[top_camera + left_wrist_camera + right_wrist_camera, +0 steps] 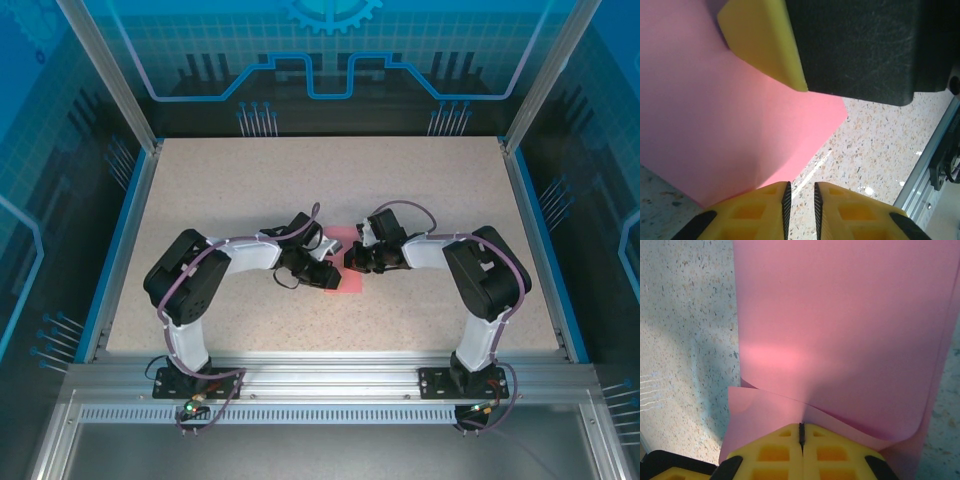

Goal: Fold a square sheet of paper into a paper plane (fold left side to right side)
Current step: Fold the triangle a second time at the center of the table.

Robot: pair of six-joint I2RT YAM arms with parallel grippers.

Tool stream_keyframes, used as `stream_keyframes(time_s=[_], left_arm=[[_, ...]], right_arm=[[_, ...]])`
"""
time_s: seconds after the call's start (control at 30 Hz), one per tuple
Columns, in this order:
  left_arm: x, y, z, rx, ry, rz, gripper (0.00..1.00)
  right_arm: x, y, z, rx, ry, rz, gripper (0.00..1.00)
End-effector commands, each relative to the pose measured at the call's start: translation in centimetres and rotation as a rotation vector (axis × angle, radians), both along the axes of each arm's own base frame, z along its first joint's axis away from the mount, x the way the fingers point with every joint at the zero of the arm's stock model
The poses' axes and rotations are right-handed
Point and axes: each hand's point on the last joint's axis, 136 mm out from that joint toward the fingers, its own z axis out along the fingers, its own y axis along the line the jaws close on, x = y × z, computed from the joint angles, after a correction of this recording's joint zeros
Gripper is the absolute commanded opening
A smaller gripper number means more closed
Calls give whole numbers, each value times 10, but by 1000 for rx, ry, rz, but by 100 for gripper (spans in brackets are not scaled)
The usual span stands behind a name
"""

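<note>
The salmon-pink square sheet of paper [343, 283] lies at the table's middle, mostly covered by both gripper heads. In the right wrist view the sheet [840, 330] is doubled over in a loose curl, one layer above another. My right gripper [801, 426] is shut, pinching the edge of the upper layer, which puckers at the jaw tips. My left gripper [802, 192] hovers over bare table just off the sheet's [715, 115] edge, its jaws a narrow gap apart with nothing between them. The right gripper's yellow finger [760, 40] rests on the paper across from it. No paper plane is in view.
The speckled tabletop [430, 190] stretches wide behind and beside the paper. A blue raised rim [535, 240] borders it, and an aluminium rail [935, 155] runs along the near edge close to the left gripper.
</note>
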Motion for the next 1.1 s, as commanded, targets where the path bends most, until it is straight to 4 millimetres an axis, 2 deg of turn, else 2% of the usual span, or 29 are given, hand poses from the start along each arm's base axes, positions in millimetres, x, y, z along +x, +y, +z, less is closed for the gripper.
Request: stream_keyframes(time_s=[0.0,0.73,1.07], left_arm=[[4,5,-9,30,-8,23,22],[-7,21,-31,99,29,56,19],[-22,35,-36,127,54,82,16]], right_arm=[[-31,-26,-35,-132,136,-5,0],[-32,-31,-36,-161,142,-2,0],[-33,-34,-36,-167,148,-5,0]])
